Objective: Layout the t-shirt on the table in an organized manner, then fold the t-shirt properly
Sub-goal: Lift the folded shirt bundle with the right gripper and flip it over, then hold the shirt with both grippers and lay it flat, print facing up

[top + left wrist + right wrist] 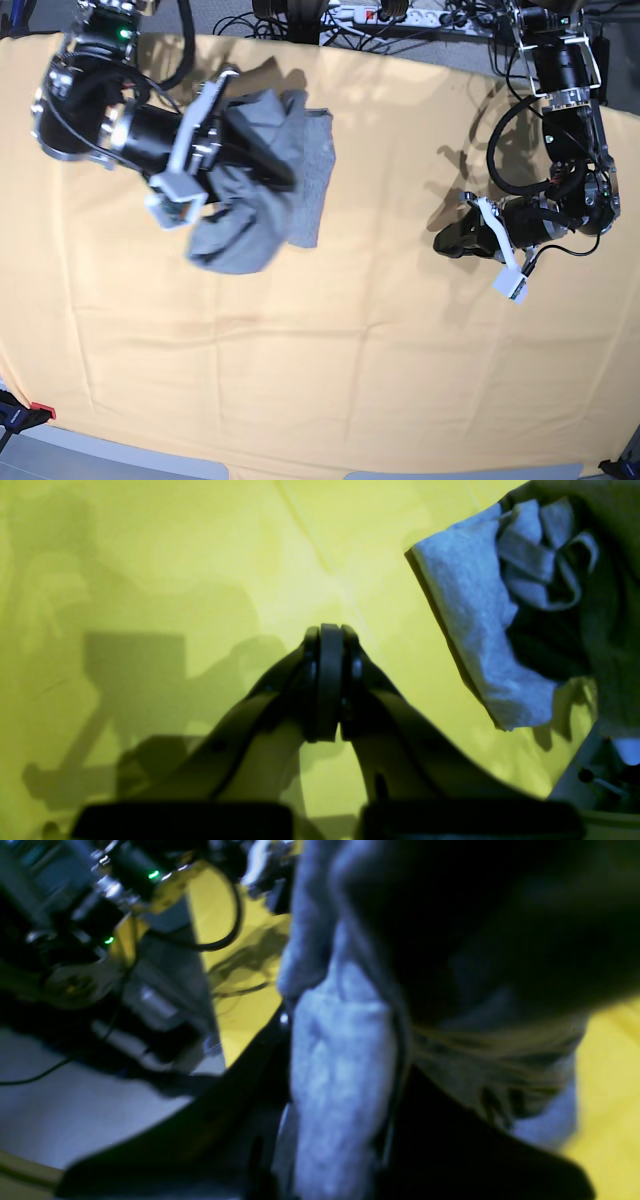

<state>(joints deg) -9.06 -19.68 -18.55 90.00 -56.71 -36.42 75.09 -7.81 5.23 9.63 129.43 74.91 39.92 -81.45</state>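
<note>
The right pincer (285,175) grips the bunched t-shirt (255,215), lifted.

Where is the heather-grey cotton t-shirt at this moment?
In the base view, the heather-grey cotton t-shirt hangs bunched at upper left from the right gripper, over the pale yellow-orange table, far from the shut left gripper.

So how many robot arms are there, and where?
2. The right arm is over the table's far left in the base view, its fingers holding the t-shirt. The left arm is at that view's right, fingers shut and empty.
</note>
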